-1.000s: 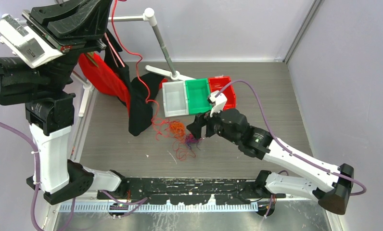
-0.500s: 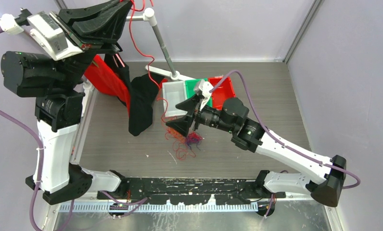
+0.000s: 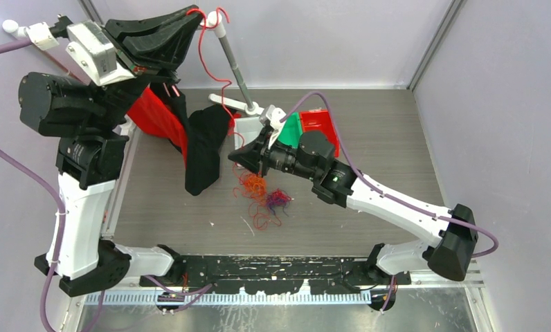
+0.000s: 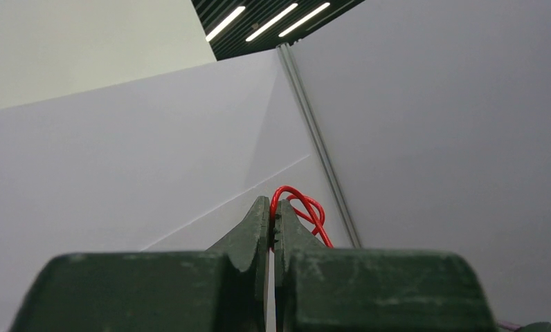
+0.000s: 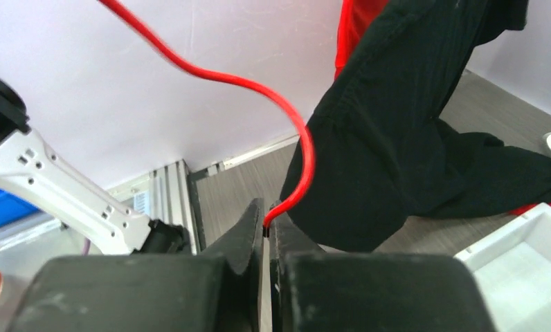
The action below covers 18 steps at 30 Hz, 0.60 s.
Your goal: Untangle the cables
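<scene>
Grey wood-grain surface (image 3: 397,159): loose red cable loops (image 3: 262,220) nearest, purple wiry clump (image 3: 278,199) and orange wiry clump (image 3: 253,185) close behind. Right gripper (image 5: 268,216) well above pile, jaws clamped on thin red cable (image 5: 309,155). Cable runs upward past black garment (image 3: 202,152) and red garment (image 3: 154,114). White plastic bin (image 3: 244,131), green plastic bin (image 3: 291,129), red plastic bin (image 3: 322,124) side by side, partly hidden by right arm. Left gripper (image 4: 273,211) high at far left, jaws pinched on looped end of same cable.
</scene>
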Motion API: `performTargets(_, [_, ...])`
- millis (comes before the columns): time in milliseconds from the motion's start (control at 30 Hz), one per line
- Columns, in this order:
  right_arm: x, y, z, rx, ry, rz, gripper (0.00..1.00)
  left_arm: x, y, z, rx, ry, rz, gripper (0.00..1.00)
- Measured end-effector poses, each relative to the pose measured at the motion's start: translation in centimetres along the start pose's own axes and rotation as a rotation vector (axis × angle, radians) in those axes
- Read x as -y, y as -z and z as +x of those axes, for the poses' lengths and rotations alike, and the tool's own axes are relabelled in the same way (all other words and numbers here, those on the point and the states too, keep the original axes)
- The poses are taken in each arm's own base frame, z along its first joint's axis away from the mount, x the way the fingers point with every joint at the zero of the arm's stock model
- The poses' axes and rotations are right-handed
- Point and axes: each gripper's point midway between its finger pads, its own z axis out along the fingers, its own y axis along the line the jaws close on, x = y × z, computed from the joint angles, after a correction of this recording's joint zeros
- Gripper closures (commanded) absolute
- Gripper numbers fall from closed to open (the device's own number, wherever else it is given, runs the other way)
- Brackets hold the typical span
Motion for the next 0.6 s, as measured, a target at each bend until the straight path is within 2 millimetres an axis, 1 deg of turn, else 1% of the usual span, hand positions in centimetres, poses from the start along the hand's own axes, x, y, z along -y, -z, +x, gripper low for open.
performTargets(33, [0.2, -0.1, -0.2, 0.0, 0.0, 0.01, 0.99, 0.1, 0.1, 0.2, -0.006, 0.002, 0.001, 1.0])
performTargets(133, [1.5, 0.0, -1.3, 0.032, -0.003, 0.076, 0.99, 0.6, 1.0, 1.9, -0.054, 0.012, 0.007, 1.0])
performTargets(233, [3.9, 0.4, -2.2, 0.062, -0.021, 0.165, 0.99, 1.0, 2.0, 3.7, -0.109, 0.006, 0.005, 1.0])
performTargets(300, [6.4, 1.1, -2.8, 0.084, -0.051, 0.235, 0.99, 1.3, 3.0, 5.7, -0.169, 0.001, -0.001, 1.0])
performTargets(367, [8.8, 1.9, -3.4, 0.106, -0.087, 0.293, 0.99, 1.6, 4.1, 8.5, -0.252, 0.0, -0.01, 1.0])
performTargets(433, [10.9, 2.2, -3.9, 0.13, -0.125, 0.336, 0.99, 1.8, 5.1, 11.9, -0.344, 0.003, -0.02, 1.0])
performTargets(467, [11.2, 2.0, -3.8, 0.133, -0.14, 0.336, 0.99, 1.9, 5.6, 13.3, -0.384, 0.003, -0.022, 1.0])
performTargets(500, [12.8, 2.2, -4.0, 0.145, -0.153, 0.365, 0.99, 2.1, 6.3, 15.5, -0.444, 0.01, -0.027, 1.0])
performTargets(533, [13.8, 2.1, -3.9, 0.149, -0.168, 0.38, 0.99, 2.3, 6.8, 17.5, -0.497, 0.014, -0.03, 1.0])
performTargets(600, [15.7, 1.5, -3.1, 0.142, -0.203, 0.399, 0.99, 2.6, 7.9, 21.5, -0.611, 0.028, -0.034, 1.0])
